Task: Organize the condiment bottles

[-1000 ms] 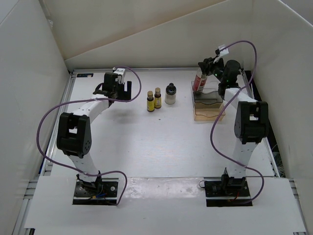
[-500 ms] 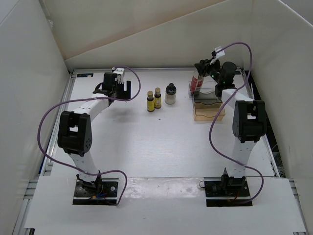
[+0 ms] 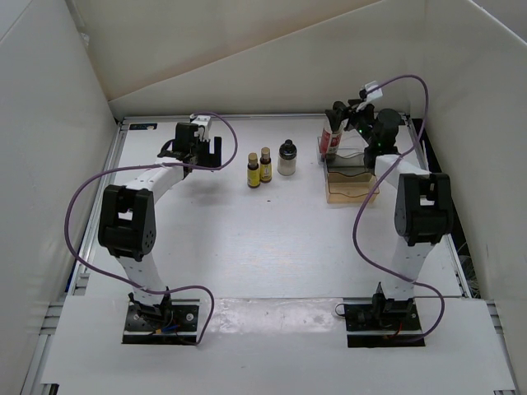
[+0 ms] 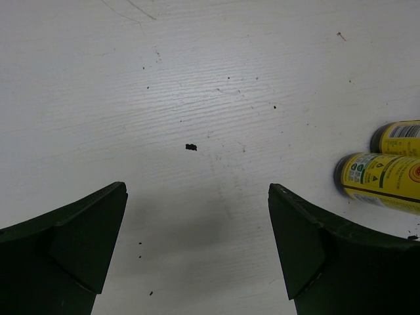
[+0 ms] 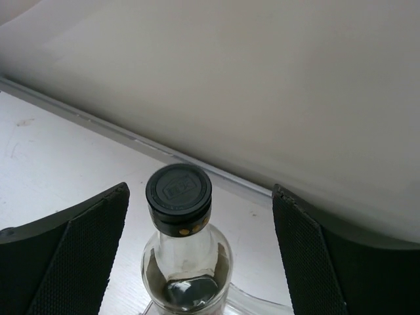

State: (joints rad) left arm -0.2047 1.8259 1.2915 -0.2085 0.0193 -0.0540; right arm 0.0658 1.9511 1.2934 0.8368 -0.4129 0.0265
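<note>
The taller red-labelled bottle (image 3: 330,141) with a black cap (image 5: 178,190) stands upright in the far left corner of the clear tray (image 3: 354,186). My right gripper (image 3: 336,120) is open around the bottle's neck, and both fingers stand apart from the glass in the right wrist view. Two tiny amber bottles (image 3: 254,170) (image 3: 266,164) and a short clear black-capped bottle (image 3: 286,158) stand in a row mid-table. My left gripper (image 3: 211,151) hovers open over bare table, left of the amber bottles (image 4: 379,178), with nothing between its fingers.
The tray's tan base lies near the back right wall. A metal rail (image 5: 197,164) runs along the back edge just beyond the bottle. White enclosure walls rise on the left, the back and the right.
My right gripper has opened and let go of the red-labelled bottle, which now stands in the tray's far left corner. The left arm has not moved.
</note>
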